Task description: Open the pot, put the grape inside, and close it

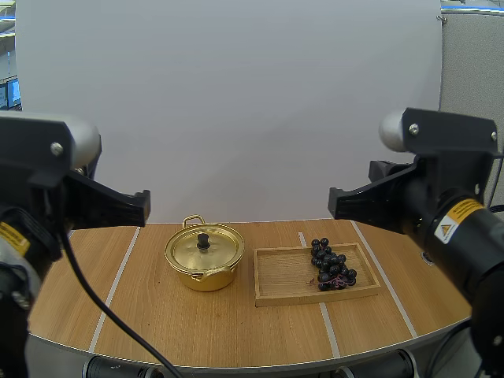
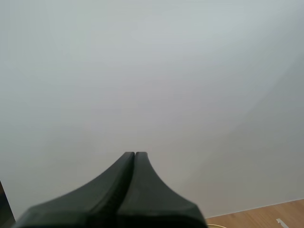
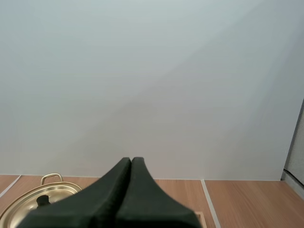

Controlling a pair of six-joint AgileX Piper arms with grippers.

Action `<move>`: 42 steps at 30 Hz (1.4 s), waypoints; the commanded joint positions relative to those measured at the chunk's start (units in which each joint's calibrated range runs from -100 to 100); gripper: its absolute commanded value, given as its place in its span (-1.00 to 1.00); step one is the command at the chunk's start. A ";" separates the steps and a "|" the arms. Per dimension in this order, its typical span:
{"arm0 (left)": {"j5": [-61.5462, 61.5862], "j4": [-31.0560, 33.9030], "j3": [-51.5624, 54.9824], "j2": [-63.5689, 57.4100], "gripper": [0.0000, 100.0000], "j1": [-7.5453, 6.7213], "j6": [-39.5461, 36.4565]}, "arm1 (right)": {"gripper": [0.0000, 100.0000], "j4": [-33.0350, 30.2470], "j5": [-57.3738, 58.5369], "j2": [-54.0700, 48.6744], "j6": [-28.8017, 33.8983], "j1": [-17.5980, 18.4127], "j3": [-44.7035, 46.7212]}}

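- Labels first: on your right arm [image 1: 441, 197], at the right edge of the high view, sits a yellow sticker [image 1: 453, 223] with a black warning triangle. The print under the triangle is too small to read.
- A second sticker [image 1: 11, 236], also yellow, shows on your left arm [image 1: 47, 181] at the left edge, and the arm's curve partly hides it. Its writing cannot be read either.
- Your left gripper [image 2: 135, 154] has its jaws pressed together as one dark wedge with nothing between them. It is raised and faces the plain white wall.
- Your right gripper [image 3: 131, 160] is the same: its fingers lie flat against each other and hold nothing. It is raised, and the pot lies below and beyond it.
- The pot [image 1: 204, 256] is gold-coloured and stands just left of centre in the lower half of the high view, on the wooden table [image 1: 157, 315]. Its lid [image 1: 189, 250] is on, with a black knob [image 1: 203, 240] in the middle. One loop handle points toward the wall.
- The grapes [image 1: 331, 264] are a dark bunch lying in the right end of the wooden tray [image 1: 283, 276], right of centre. The bunch is on the side away from the pot.
- The tray lies just beside the pot — close, but not touching.
- Pale stripes [image 1: 126, 268] run across the table from front to back. One passes left of the pot, and another passes under the tray.
- Both arms hang high at the sides of the frame, well apart from the pot and the tray.
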 commanded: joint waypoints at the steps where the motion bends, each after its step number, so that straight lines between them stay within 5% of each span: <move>1: 3.96 0.10 -2.67 0.00 -1.00 0.16 0.26 | -1.00 -1.20 4.98 0.00 -0.23 -0.16 -2.40; 10: 9.16 0.10 -7.75 11.96 -1.00 0.16 0.26 | -1.00 -4.48 17.21 7.93 -0.23 -0.16 -4.46; 27: 10.16 0.10 -9.25 43.51 -1.00 0.16 0.26 | -1.00 -5.23 17.40 29.69 -0.23 -0.16 -4.57; 42: 10.75 0.10 -9.25 54.95 -0.99 0.16 -1.12 | -1.00 -4.98 18.20 35.48 0.14 -0.16 -4.57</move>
